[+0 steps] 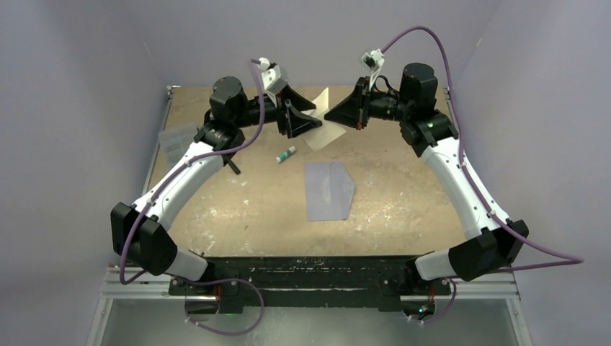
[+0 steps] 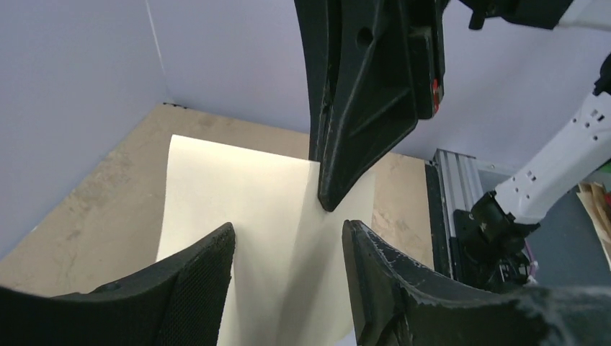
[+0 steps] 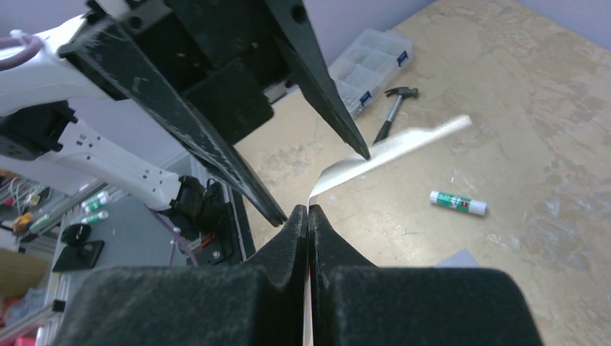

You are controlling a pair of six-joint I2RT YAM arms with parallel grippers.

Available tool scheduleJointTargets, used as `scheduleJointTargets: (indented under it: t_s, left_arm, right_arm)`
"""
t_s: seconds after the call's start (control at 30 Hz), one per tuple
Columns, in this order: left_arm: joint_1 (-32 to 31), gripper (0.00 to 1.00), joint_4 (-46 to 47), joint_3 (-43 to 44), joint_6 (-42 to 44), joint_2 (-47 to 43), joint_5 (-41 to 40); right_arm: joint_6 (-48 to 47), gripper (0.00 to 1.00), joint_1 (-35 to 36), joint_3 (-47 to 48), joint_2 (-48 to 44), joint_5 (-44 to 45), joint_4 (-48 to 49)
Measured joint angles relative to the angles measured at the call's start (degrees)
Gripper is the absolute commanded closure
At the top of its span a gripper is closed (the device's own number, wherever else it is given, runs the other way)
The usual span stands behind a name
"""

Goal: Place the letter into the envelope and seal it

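1. Currently the letter (image 1: pixel 323 135) is held in the air over the far part of the table (image 1: pixel 403 209), between the two grippers and well apart from the envelope (image 1: pixel 329 191).
2. The right gripper (image 3: pixel 308 213) is pinched fully together on one edge of the sheet, which appears to be carried by it alone.
3. The left gripper (image 2: pixel 288 232) is set roughly half open, with both its fingers (image 2: pixel 205 281) on the same face of the sheet. No clamping is seen, though light contact at one tip cannot be ruled out.
4. The envelope is laid flat nearer the bases, with its pointed flap apparently folded open toward the right.
5. Step judged: a mid-air handover or regrasp of the letter ahead of insertion. Insertion and sealing are not yet done.
6. Next move, as judged: the left jaws are to be closed on the sheet before the right pinch is released. The sheet is then to be brought edge-first to the envelope mouth. Thin paper is expected to bow, so a grip near the leading edge is called for.
7. A glue stick (image 1: pixel 286 153) is lying near the envelope and is probably meant for sealing.
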Motion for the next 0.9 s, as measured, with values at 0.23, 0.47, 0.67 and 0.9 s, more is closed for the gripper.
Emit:
scheduleJointTargets:
  t_s: [0.23,0.47,0.67,0.9]
  left_arm:
    - [-0.1,0.49,-5.1,-1.2,9.4,0.0,3.4]
    - [-0.1,0.67,-10.7,-0.9,14.1,0.1,10.8]
    - [-0.1,0.71,-19.4,2.3,19.3,1.5,12.9]
    - [0.0,0.73,-24.5,4.5,20.7,2.6,13.0]
  right_arm:
    - [-3.4,1.00,0.0,0.0,0.0,-4.7,-0.5]
    - [-6.1,1.00,0.1,0.5,-0.1,-6.8,-1.2]
    - [-9.0,1.00,0.3,3.6,0.6,-7.6,-3.6]
    - [-15.3,1.00,0.4,7.4,2.3,-7.3,-10.0]
